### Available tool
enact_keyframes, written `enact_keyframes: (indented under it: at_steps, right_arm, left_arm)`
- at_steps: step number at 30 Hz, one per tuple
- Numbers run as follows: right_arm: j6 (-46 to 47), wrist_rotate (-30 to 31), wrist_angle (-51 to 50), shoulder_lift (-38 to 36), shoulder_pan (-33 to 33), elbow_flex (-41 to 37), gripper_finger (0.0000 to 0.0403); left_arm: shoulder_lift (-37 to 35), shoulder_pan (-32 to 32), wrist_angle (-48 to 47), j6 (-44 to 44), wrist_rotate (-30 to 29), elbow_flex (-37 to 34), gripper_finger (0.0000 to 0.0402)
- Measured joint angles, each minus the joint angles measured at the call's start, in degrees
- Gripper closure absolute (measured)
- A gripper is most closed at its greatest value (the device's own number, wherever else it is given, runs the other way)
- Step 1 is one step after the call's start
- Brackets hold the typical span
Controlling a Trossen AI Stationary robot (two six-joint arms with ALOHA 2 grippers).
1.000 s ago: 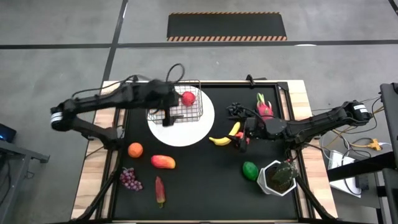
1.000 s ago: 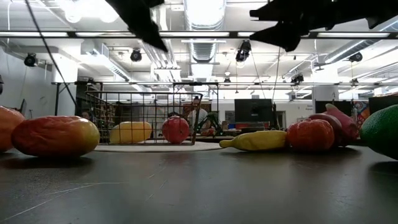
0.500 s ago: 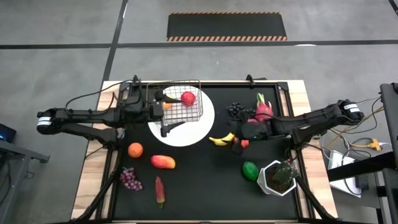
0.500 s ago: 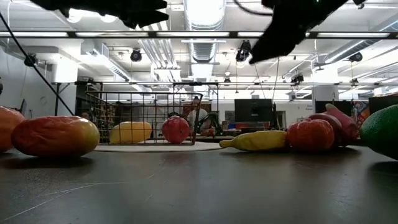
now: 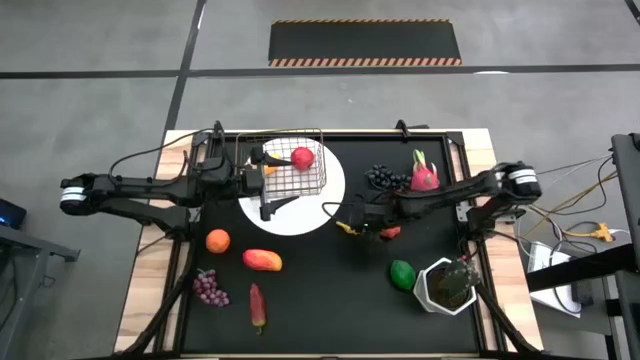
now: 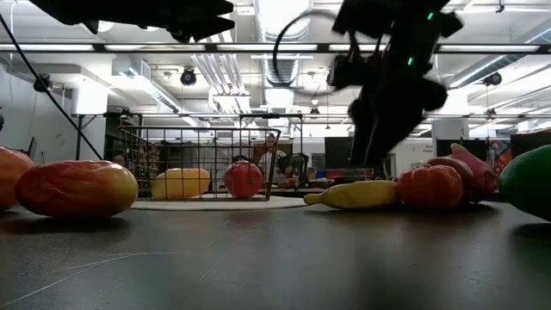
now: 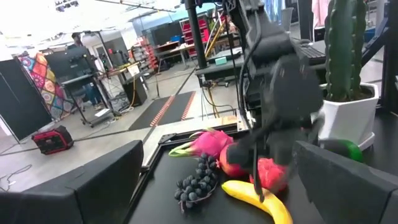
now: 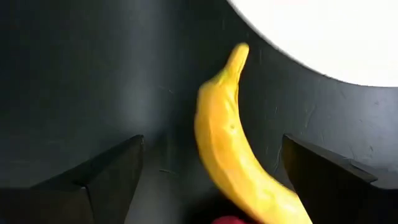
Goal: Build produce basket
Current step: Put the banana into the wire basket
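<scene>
The wire basket [image 5: 295,170] stands on a round white plate [image 5: 315,210] and holds a red apple [image 5: 302,157] and a yellow-orange fruit [image 6: 181,182]. My left gripper [image 5: 270,182] is open and held high at the basket's left end, pointing level toward the right. My right gripper [image 5: 355,216] is open and low over the yellow banana [image 5: 350,226]. In the right wrist view its fingers [image 8: 112,177] stand on either side of the banana [image 8: 233,155]; I see no touch. The banana lies flat on the black mat beside a red fruit [image 5: 391,232].
Dragon fruit [image 5: 424,176] and dark grapes [image 5: 380,177] lie behind the right arm. A lime [image 5: 402,272] and a potted plant [image 5: 447,285] sit near the right corner. An orange [image 5: 217,241], mango [image 5: 262,260], purple grapes [image 5: 208,288] and chilli [image 5: 257,305] lie near left.
My right gripper has moved toward the table's left and come down over the banana. My left arm has tipped level, uncovering the yellow-orange fruit in the basket; it then kept still.
</scene>
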Motion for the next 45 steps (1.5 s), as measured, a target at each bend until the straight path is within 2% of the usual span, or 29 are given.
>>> enact_keyframes:
  at_steps: [4, 9, 21, 27, 30, 33, 36, 41, 45]
  right_arm:
    - [-3.63, 0.0, 0.34, 4.69, -2.15, 0.58, 0.0059]
    - [-5.72, -2.03, 0.21, 7.93, -3.9, 1.69, 0.0107]
    - [-8.54, -4.55, 0.24, 7.66, -4.21, 2.01, 0.0304]
    - [-9.28, -4.55, 0.54, 4.29, -4.21, 2.88, 0.0308]
    - [-9.14, -4.55, 3.85, 1.21, -4.21, 2.88, 0.0299]
    - [-9.07, -4.55, 10.46, -2.33, -4.21, 1.94, 0.0287]
    - [-9.0, -4.59, 21.31, -5.61, -4.07, -0.68, 0.0288]
    - [-8.3, -6.02, 48.71, -7.57, -4.06, -7.19, 0.0296]
    - [-5.93, -6.08, 73.82, -4.88, -4.06, -11.48, 0.0296]
  left_arm:
    - [-0.06, 0.0, 0.01, -0.08, 0.0, 0.0, 0.0008]
    - [-0.07, 0.0, 0.04, -0.15, 0.0, 0.0, 0.0008]
    - [0.11, 0.0, 0.29, -1.4, 0.0, 0.0, 0.0008]
    - [0.26, -0.02, 0.42, -1.98, 0.0, 0.0, 0.0008]
    - [0.26, -0.02, 0.48, -3.11, 0.0, 0.0, 0.0008]
    - [0.28, -0.11, 0.44, -4.15, 0.08, 0.0, 0.0008]
    - [0.28, -0.28, 0.44, -4.61, 0.26, 0.0, 0.0008]
    - [0.28, -1.16, 0.46, -4.7, 0.33, 0.02, 0.0008]
    - [0.28, -1.66, 0.79, -6.07, 0.33, 0.02, 0.0008]
